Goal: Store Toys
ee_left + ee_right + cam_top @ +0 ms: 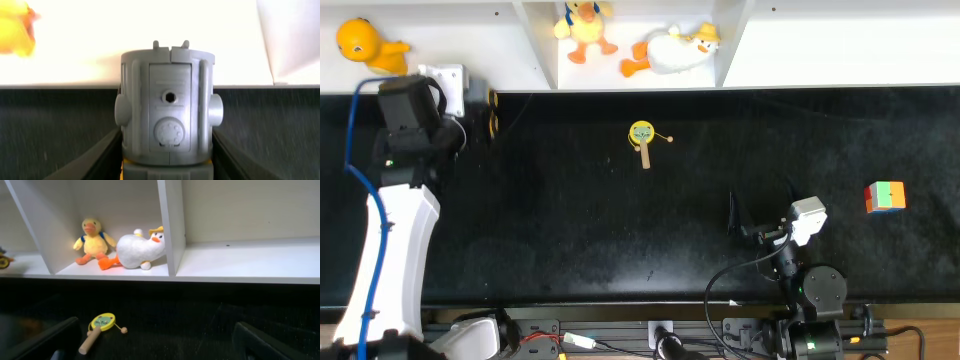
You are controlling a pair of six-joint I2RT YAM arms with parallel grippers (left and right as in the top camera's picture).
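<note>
Top view: holds a grey moulded plastic toy (450, 78) in the left gripper (438, 97) at the front lip of the white shelf (840, 60), before its left compartment, near an orange duck toy (365, 43) inside.

Left wrist view: clamps the toy's flanks; shows its panelled face, long axis seemingly in line with the fingers, pointing into the shelf. Best to push level past the lip, clear of the duck, then release.

Right wrist view: rests the right gripper (160, 347) spread wide, well short of the shelf.

Grey toy (448, 85) — near shelf (820, 50) front
</note>
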